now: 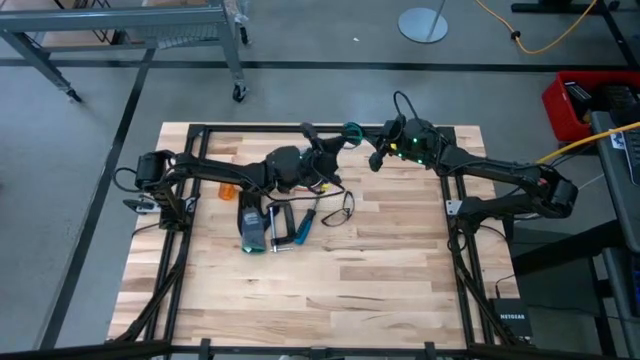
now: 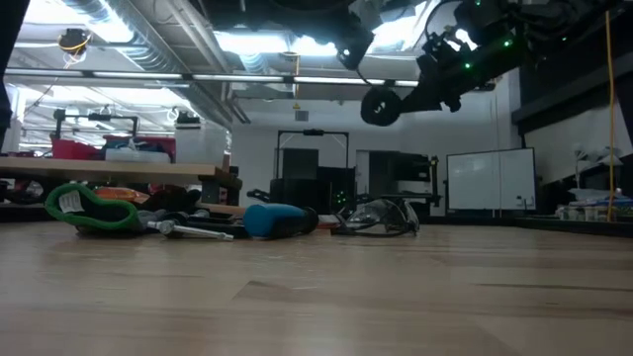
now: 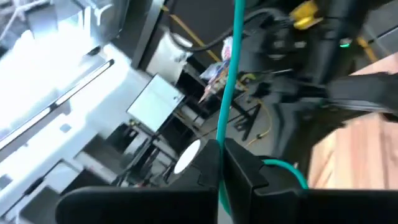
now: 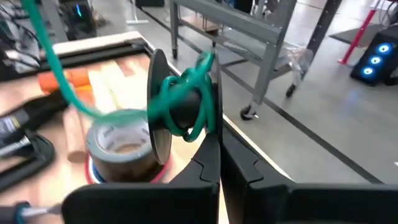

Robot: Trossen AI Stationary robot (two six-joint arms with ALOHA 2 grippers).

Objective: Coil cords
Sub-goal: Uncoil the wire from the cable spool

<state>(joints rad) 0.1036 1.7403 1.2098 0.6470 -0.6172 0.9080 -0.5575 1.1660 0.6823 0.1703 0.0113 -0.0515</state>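
A thin teal cord (image 1: 350, 129) hangs in the air over the table's far middle, between my two grippers. Part of it is wound on a small black spool (image 4: 180, 115), which also shows in the low view as a dark disc (image 2: 381, 105) high above the tabletop. My right gripper (image 4: 219, 163) is shut on that spool and reaches in from the right (image 1: 380, 156). My left gripper (image 3: 219, 163) is shut on the cord's free run and stands just left of the spool (image 1: 325, 148). I can pick out black cords along my arms. My left gripper pinches a single strand of the teal cord (image 3: 220, 142) between its two fingertips, which point about level. The strand curls round past the fingers (image 3: 235, 43), clear of the table. My right gripper pinches the spool by its far flange between its two fingers, coming in slanting slightly downward from the table's right. The spool is lifted clear, its wound core lying crosswise to the fingers.
Below the grippers lie a grey tape roll (image 4: 121, 144), an orange object (image 1: 228, 188), a green-and-black tool (image 1: 250, 232), a clamp (image 1: 282, 225), a blue-handled screwdriver (image 1: 306, 224) and a dark wiry loop (image 1: 345, 205). The near half of the wooden table (image 1: 330, 300) is bare.
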